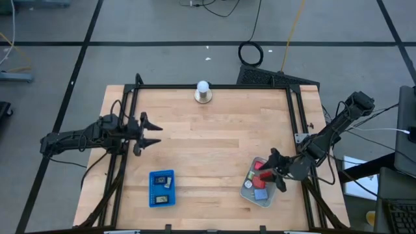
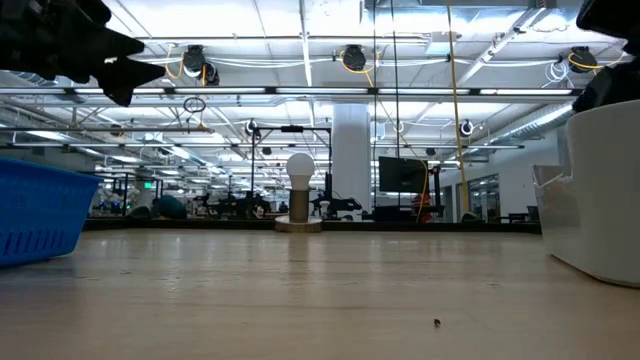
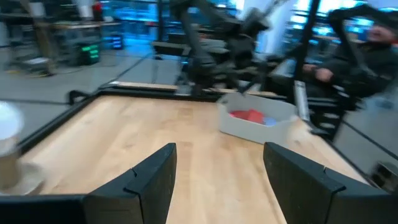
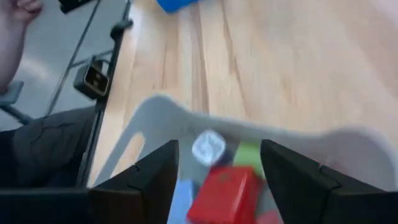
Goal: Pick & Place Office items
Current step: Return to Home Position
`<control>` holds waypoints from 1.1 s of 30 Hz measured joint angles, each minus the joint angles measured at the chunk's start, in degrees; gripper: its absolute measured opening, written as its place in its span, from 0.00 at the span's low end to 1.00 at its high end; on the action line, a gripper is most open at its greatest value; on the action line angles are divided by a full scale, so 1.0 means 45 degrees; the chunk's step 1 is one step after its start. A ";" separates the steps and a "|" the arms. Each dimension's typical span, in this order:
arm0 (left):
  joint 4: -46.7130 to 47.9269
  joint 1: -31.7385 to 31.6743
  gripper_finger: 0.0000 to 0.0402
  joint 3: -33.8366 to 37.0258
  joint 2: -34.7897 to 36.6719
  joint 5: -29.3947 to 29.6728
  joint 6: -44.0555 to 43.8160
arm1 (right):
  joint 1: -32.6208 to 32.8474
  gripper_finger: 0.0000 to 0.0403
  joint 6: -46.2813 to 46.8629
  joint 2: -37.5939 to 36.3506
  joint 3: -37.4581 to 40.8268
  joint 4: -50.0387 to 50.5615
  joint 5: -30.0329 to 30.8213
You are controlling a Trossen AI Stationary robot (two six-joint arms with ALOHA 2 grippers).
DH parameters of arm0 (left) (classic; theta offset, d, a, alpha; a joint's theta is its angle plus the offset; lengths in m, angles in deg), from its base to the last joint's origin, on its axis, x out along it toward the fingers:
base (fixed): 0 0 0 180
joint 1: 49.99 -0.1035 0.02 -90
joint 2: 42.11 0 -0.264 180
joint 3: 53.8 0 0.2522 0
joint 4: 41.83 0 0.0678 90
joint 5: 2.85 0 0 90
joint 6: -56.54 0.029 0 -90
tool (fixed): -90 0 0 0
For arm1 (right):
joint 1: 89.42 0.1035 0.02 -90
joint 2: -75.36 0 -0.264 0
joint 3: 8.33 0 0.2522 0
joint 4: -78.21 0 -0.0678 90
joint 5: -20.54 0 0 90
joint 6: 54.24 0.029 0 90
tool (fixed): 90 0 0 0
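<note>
Grey bin (image 1: 245, 193): holds red block (image 4: 224, 190); right end effector (image 1: 275, 171) hangs open, empty, just above.
Risk: retreating low could clip its rim, spilling items.
Left end effector (image 1: 158, 134): open, idle.

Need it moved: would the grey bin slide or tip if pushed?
Probably slides: the grey bin looks low and wide on a smooth tabletop. Likely light, holding only small blocks. Right gripper hangs open over it; left gripper waits apart.

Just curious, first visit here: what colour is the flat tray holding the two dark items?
The tray is blue, shown best in the high view.
</note>
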 joint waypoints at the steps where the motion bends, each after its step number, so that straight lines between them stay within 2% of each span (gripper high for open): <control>1: 0.0003 0.0000 0.61 0.0000 0.0000 -0.0363 0.0154 | 0.0005 0.55 -0.0370 0.0000 0.0000 -0.0191 0.0264; 4: -0.0075 0.0014 0.61 0.0000 0.0000 -0.1267 0.0454 | 0.0001 0.58 -0.1804 0.0000 0.0000 -0.1037 0.1015; 8: -0.0042 0.0010 0.61 0.0000 0.0000 -0.1451 0.0487 | 0.0000 0.59 -0.4151 -0.0110 0.0000 -0.2814 0.2154; 16: 0.0004 0.0000 0.61 0.0000 0.0005 -0.1451 0.0604 | -0.0289 0.57 -0.8269 -0.1968 0.0000 -0.4838 0.2148; 20: 0.0005 0.0000 0.61 0.0000 0.0005 -0.1451 0.0641 | -0.0762 0.56 -0.8897 -0.3720 -0.0005 -0.4517 0.2077; 25: 0.0010 0.0000 0.61 0.0000 0.0005 -0.1447 0.0644 | -0.1580 0.56 -0.9592 -0.5517 -0.0005 -0.3924 0.0698; 33: 0.0046 0.0000 0.61 0.0000 0.0005 -0.1442 0.0644 | -0.3083 0.56 -0.9821 -0.7007 -0.0005 -0.1911 0.0418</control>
